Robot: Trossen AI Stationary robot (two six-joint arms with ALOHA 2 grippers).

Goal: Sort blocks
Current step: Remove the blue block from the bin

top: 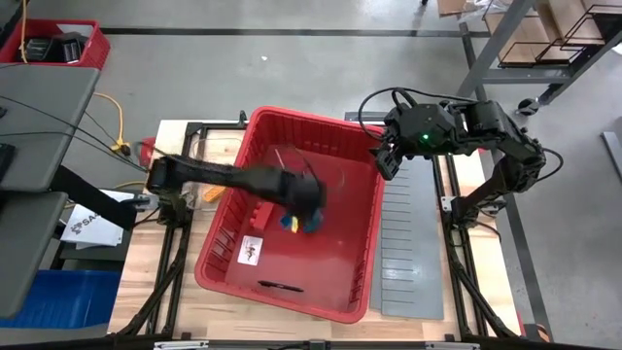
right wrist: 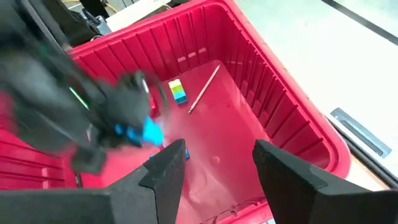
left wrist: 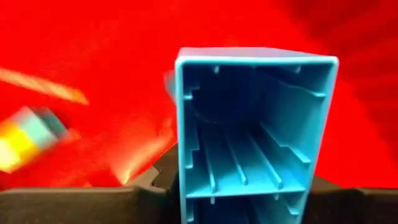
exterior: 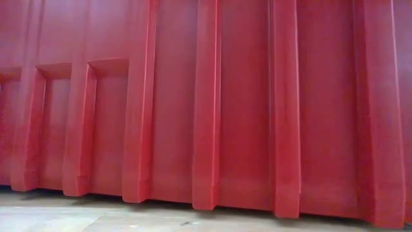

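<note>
Nearest your left wrist camera, a blue block [left wrist: 255, 137] fills the centre of the frame, hollow underside facing you, clamped between the left gripper's fingers [left wrist: 81, 205]. In the high view, the left gripper [top: 303, 206] sits at the middle of the frame, inside the red bin [top: 282, 122]. A stacked yellow, green and blue block [right wrist: 178, 91] lies on the bin floor just beyond it, beside a thin stick [right wrist: 204, 89]. The right gripper [top: 387, 160] hangs at the bin's upper right rim, jaws apart and empty. A grey divider sheet [top: 413, 243] lies right of the bin.
</note>
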